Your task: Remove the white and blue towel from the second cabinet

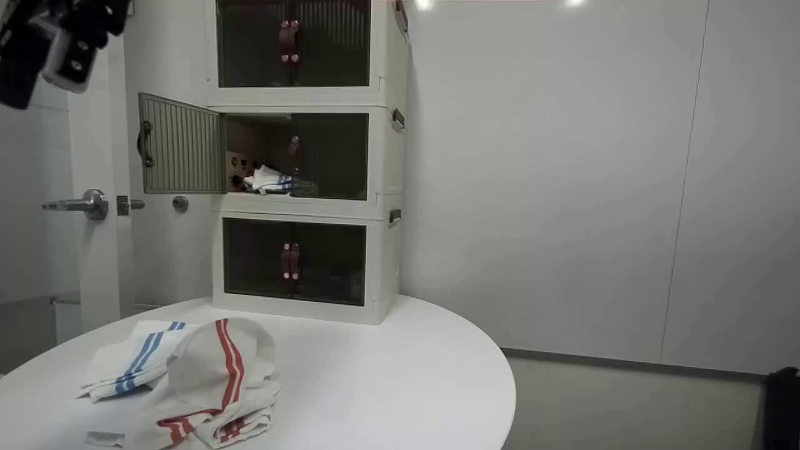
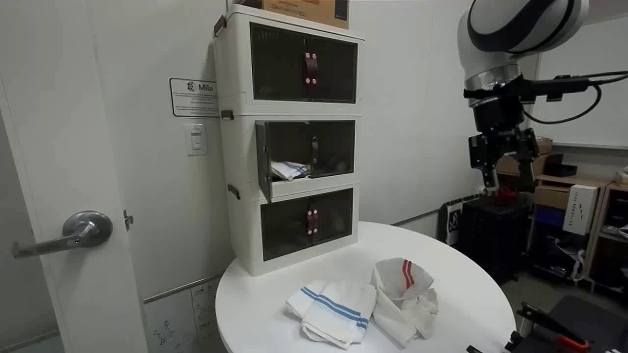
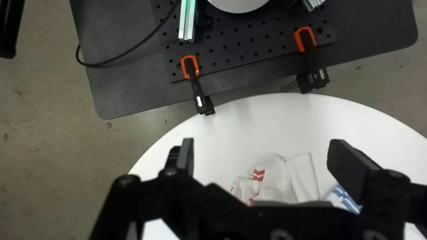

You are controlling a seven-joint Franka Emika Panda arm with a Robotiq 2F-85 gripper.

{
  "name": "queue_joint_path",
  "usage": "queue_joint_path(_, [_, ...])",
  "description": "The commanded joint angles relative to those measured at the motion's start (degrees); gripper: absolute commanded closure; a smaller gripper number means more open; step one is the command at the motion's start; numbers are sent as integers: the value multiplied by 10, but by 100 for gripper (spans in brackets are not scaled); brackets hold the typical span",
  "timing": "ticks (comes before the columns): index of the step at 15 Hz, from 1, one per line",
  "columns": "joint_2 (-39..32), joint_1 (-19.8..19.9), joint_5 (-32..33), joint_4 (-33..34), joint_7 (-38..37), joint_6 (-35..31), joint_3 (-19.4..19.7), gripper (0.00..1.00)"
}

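Note:
A white and blue towel (image 1: pixel 270 180) lies folded in the middle cabinet (image 1: pixel 306 205), behind its open left door (image 1: pixel 181 147). In an exterior view the same towel (image 2: pixel 290 170) shows through the opening, beside the open door (image 2: pixel 263 162). The cabinet's right door is shut and covers part of the towel. My gripper (image 2: pixel 509 184) is open and empty, high above the table and away from the cabinet. It shows at the top left of an exterior view (image 1: pixel 44 90). In the wrist view its open fingers (image 3: pixel 262 153) point down over the table. The cabinet is out of the wrist view.
A second white and blue towel (image 2: pixel 338 309) and a red-striped towel (image 2: pixel 400 294) lie on the round white table (image 2: pixel 461 284). Cabinets with shut doors stand above and below (image 1: pixel 294 262). Clamps (image 3: pixel 196 86) hold the robot's base plate near the table edge. A door handle (image 2: pixel 88 230) juts out.

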State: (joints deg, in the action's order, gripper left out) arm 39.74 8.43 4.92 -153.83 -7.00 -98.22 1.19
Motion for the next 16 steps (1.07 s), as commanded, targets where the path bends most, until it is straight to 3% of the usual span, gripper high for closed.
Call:
queue_joint_path(1, [0, -5, 2, 1, -2, 2, 5, 0])
queue_joint_path(6, [0, -5, 2, 1, -2, 2, 5, 0])
queue_joint_path(10, [-41, -58, 8, 36, 36, -34, -31, 0])
queue_joint_path(16, [-140, -129, 15, 128, 59, -188, -79, 0])
